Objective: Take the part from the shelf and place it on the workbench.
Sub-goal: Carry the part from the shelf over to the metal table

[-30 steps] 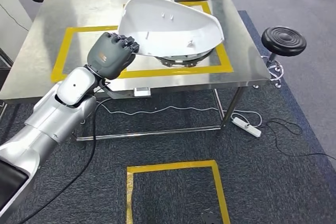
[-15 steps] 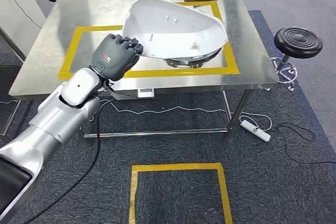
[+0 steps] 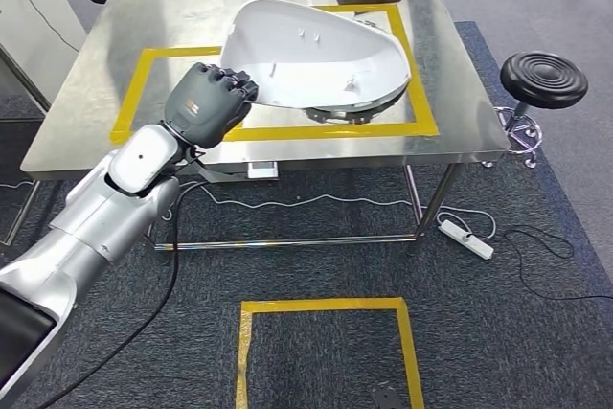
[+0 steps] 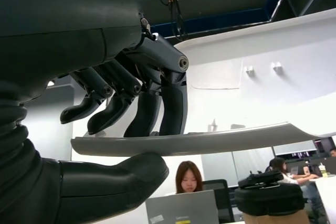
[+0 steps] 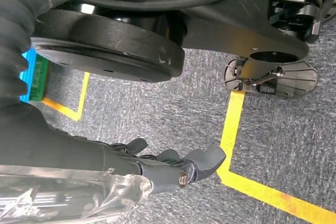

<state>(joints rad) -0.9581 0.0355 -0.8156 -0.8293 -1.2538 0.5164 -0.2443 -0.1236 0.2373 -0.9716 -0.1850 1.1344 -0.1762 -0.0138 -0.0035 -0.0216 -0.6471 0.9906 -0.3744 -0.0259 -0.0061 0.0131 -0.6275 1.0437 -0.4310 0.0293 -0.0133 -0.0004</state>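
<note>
Head view: left hand (image 3: 206, 102) grips the near-left edge of the white part (image 3: 318, 53), a big curved shell held over the steel worktop (image 3: 86, 102), above the yellow tape rectangle (image 3: 145, 69). Left wrist view: thumb (image 4: 118, 182) under the part's rim (image 4: 198, 142), fingers (image 4: 174, 103) pressed on top. Right wrist view: right hand (image 5: 174, 169) hangs over grey carpet (image 5: 190, 103), fingers loosely apart, holding nothing. Black stool (image 3: 543, 79) stands right of the worktop.

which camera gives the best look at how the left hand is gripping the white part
The left wrist view: the left hand clamps the white part's edge, fingers above, thumb below. The head view shows the whole part but just the hand's back. The right wrist view faces the floor.
</note>
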